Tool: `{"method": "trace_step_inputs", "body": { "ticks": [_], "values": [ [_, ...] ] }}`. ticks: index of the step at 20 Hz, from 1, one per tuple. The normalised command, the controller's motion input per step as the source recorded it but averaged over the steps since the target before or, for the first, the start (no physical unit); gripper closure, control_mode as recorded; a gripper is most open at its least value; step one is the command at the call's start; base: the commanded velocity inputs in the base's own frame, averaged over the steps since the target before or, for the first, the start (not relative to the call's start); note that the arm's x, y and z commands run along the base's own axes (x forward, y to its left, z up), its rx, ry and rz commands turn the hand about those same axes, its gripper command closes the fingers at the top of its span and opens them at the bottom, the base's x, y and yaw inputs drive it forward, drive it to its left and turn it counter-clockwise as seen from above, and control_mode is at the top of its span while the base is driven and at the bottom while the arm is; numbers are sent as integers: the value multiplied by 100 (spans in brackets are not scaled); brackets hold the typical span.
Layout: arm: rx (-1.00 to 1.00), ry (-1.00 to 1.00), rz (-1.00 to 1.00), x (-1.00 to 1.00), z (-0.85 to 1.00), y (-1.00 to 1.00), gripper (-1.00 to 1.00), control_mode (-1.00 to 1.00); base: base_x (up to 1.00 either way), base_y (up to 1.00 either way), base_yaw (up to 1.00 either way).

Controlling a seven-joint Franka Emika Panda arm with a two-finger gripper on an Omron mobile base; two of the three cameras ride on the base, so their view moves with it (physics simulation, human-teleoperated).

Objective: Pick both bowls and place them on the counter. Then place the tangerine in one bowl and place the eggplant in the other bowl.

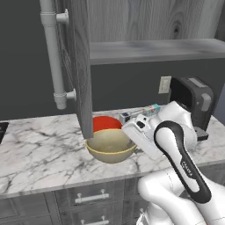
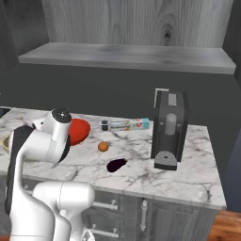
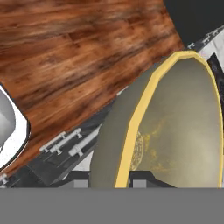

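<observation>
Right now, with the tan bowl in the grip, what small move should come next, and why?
Probably lower the tan bowl to the counter and release. The gripper is shut on its rim, holding it beside the red bowl, seemingly just above the marble. The tangerine and eggplant lie unbowled.

The tan bowl's rim [image 3: 131,131] sits between the fingertips [image 3: 142,178]; the red bowl [image 1: 105,123] lies behind it.

I see a dark coffee machine [image 2: 169,134] upright by the wall, a capped tube [image 2: 125,124] lying beside it.
</observation>
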Motion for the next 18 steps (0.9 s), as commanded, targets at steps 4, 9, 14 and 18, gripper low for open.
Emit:
{"method": "trace_step_inputs", "body": {
  "ticks": [4,9,14,18],
  "values": [
    [-5,-1,12,48,-58,0,100,-100,0,0,0],
    [-2,-5,8,46,-51,0,100,-100,0,0,0],
    [-5,0,1,44,-55,3,100,-100,0,0,0],
    [-5,0,0,38,-46,8,100,-100,0,0,0]
  ]
}}
